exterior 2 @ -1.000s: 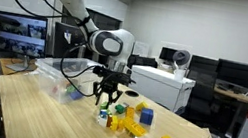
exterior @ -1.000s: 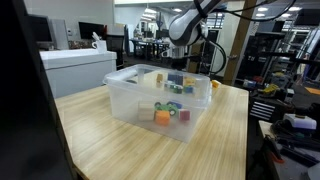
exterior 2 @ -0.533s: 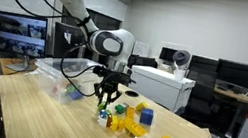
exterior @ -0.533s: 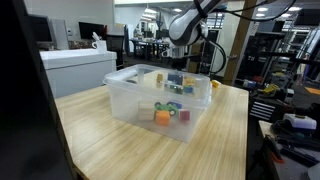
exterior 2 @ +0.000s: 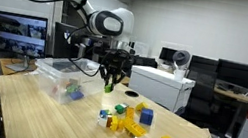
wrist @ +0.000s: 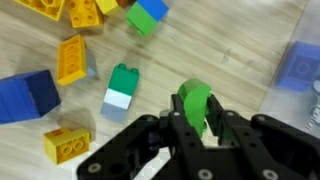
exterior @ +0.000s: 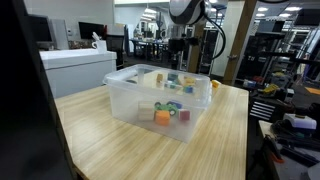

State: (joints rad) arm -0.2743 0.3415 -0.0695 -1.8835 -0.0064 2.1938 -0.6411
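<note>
Gripper (wrist: 196, 128) was pinched narrow on a green block (wrist: 194, 102), low and right of centre in the wrist view, clear above the table (wrist: 235, 50). Below lay loose pieces: a green-white block (wrist: 120, 90) mid-frame and a blue block (wrist: 25, 95) at left. In an exterior view it hung mid-frame over the pile (exterior 2: 130, 121), near the bin (exterior 2: 57, 76). The green block looked light, rigid and slick, best pinched on flat opposite sides.
</note>
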